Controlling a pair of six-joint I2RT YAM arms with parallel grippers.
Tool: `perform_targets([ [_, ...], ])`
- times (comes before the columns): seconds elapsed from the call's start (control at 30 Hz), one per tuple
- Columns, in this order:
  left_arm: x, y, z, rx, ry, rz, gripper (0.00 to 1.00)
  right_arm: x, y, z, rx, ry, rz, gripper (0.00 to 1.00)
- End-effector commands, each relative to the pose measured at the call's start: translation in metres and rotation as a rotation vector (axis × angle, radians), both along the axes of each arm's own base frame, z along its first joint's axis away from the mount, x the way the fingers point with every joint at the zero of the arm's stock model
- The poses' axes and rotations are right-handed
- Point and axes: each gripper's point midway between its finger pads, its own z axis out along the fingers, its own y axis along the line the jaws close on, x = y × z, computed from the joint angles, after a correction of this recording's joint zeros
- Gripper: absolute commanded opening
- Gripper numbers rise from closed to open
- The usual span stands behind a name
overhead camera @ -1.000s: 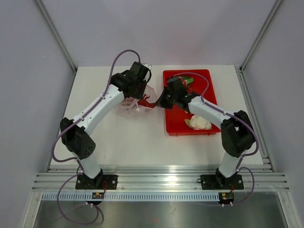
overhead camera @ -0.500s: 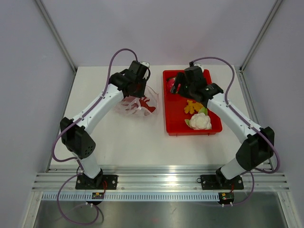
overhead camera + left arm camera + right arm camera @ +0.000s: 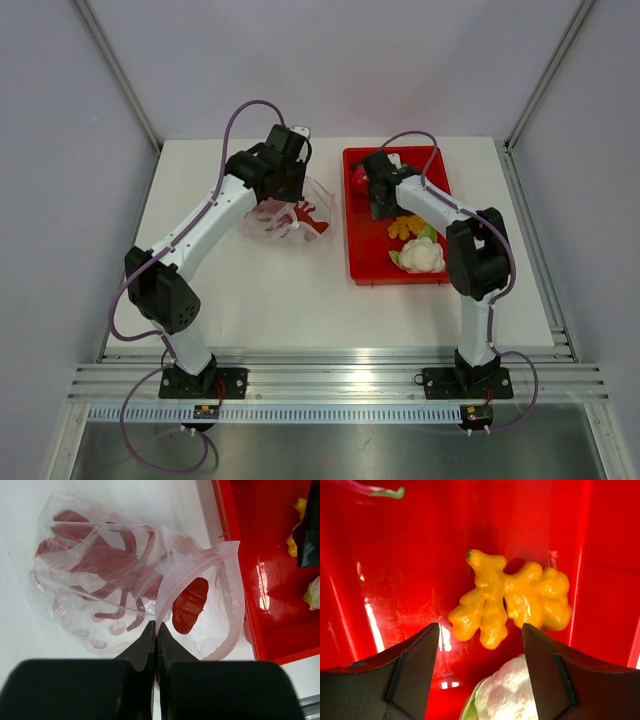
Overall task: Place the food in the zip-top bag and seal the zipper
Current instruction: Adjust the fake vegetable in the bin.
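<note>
**A:** Where do the jaws stand?

**B:** The left gripper is pressed fully together, nipping the near rim of the zip-top bag (only a sliver of film, by the look of it). The right gripper gapes wide and empty above the orange-yellow piece in the red tray.

**A:** And the rest of the food?

**B:** One dark-red toy lobster lies in the bag, its tail at the mouth. The white cauliflower piece touches the orange one in the tray. The zipper is unsealed, bowed open toward the tray.

**A:** What worries you?

**B:** Three things. Descending fingers could snag the cauliflower too, since the pieces touch. The knobbly orange lump may squirt out of a hasty squeeze. If that thin pinch slips, the mouth sags, and the next piece lands on the table or knocks the lobster out.
</note>
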Motion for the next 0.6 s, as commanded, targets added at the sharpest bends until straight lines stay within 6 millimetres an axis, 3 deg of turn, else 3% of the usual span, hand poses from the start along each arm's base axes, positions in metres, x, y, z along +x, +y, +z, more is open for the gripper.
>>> perform_targets([
  [0.0, 0.0, -0.002, 0.036, -0.085, -0.088, -0.005, 0.0, 0.03, 0.006, 0.019, -0.005, -0.078, 0.137, 0.73],
  [0.1, -0.003, -0.001, 0.035, -0.089, -0.087, -0.011, 0.0, 0.035, 0.004, 0.002, -0.03, -0.044, 0.201, 0.73],
  [0.37, -0.011, -0.002, 0.032, -0.105, -0.079, -0.027, 0.0, 0.056, -0.002, -0.014, 0.022, -0.04, 0.263, 0.73],
  [0.47, -0.011, -0.001, 0.033, -0.102, -0.08, -0.028, 0.0, 0.057, -0.006, -0.03, 0.039, -0.004, 0.277, 0.73],
  [0.57, -0.011, -0.001, 0.034, -0.105, -0.08, -0.03, 0.0, 0.054, -0.007, -0.042, 0.081, 0.025, 0.271, 0.62],
])
